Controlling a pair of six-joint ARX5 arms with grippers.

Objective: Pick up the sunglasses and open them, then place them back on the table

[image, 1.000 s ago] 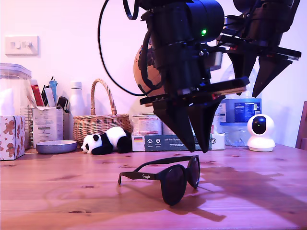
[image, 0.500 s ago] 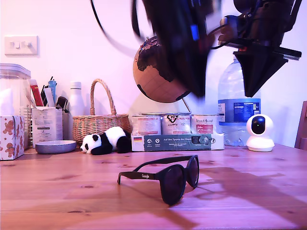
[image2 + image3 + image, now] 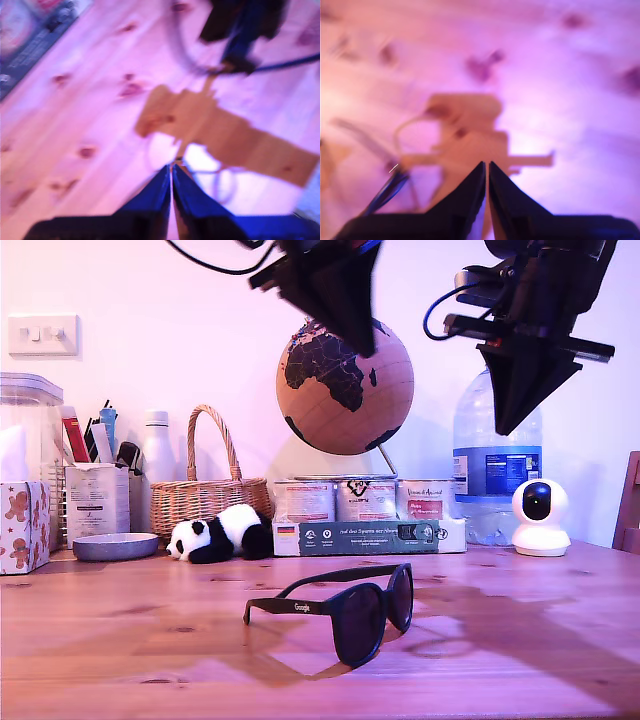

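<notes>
My first gripper [image 3: 171, 172]: jaws pressed together, nothing between them, bare table [image 3: 100, 100] below. My second gripper [image 3: 486, 170]: same, closed and empty, well above the wood. Both wrist views blurred. Sunglasses [image 3: 345, 606] lie unfolded on the table [image 3: 120, 640], front centre of the exterior view, clear of both arms.

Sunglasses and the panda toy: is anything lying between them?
No. In the exterior view only bare table shows between the sunglasses and the panda.
</notes>
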